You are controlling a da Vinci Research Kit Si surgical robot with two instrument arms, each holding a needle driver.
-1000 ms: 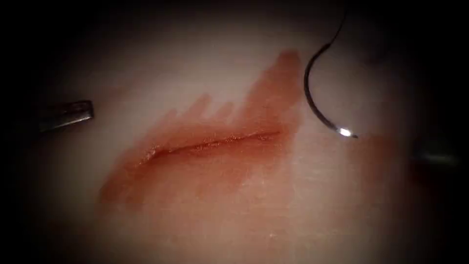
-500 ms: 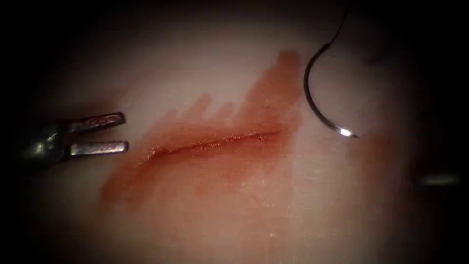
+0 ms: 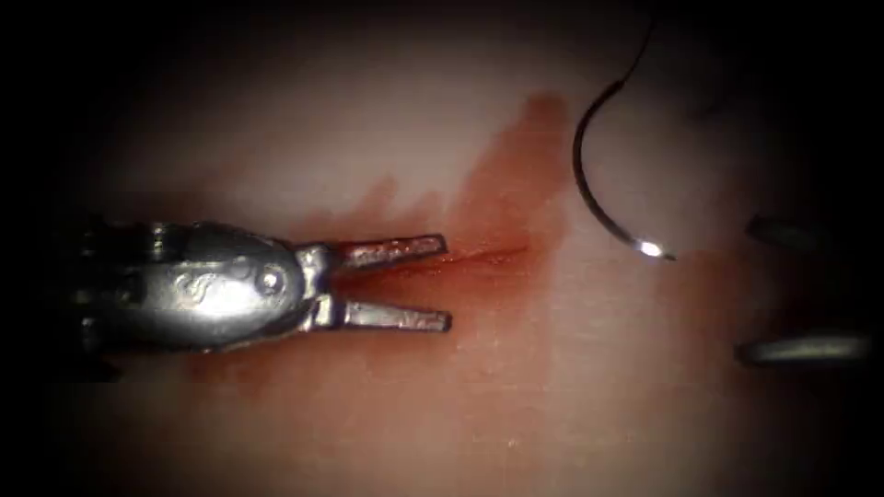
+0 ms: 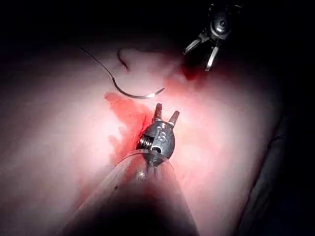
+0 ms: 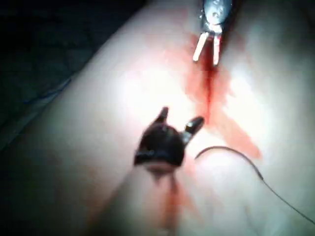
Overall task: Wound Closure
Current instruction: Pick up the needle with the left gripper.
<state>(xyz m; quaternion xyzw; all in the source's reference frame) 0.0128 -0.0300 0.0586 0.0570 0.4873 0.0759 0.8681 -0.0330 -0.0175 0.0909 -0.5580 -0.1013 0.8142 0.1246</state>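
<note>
Over the cut: left claw (image 3: 448, 282) sits spread above the wound, one jaw over the slit, the other just below it, holding nothing; seen too in the left wrist view (image 4: 166, 114) and from the right arm's camera (image 5: 206, 53).
Right edge of the tissue: right claw (image 3: 748, 287) comes in with two dark jaws set well apart, nothing between them; it is well clear of the needle. In the right wrist view (image 5: 179, 118) its jaws stand parted above the tissue; also seen at (image 4: 200, 58).
Needle: curved needle (image 3: 589, 184) lies loose on the tissue surface to the right of the cut, near the upper right end of the red stain, with a bright glint near its lower end; not in the tissue, held by neither tool. Also at (image 4: 133, 93) and (image 5: 224, 150).
Thread: dark thread (image 3: 637, 55) runs up from the needle's upper end toward the far edge of the tissue; also (image 4: 96, 59), (image 5: 280, 196).
Tissue: pale pork tissue (image 3: 387, 120).
Cut: cut (image 3: 488, 254), partly covered by the left claw.
Red fluid: red fluid (image 3: 516, 175) spreads around the cut and upward to the right.
</note>
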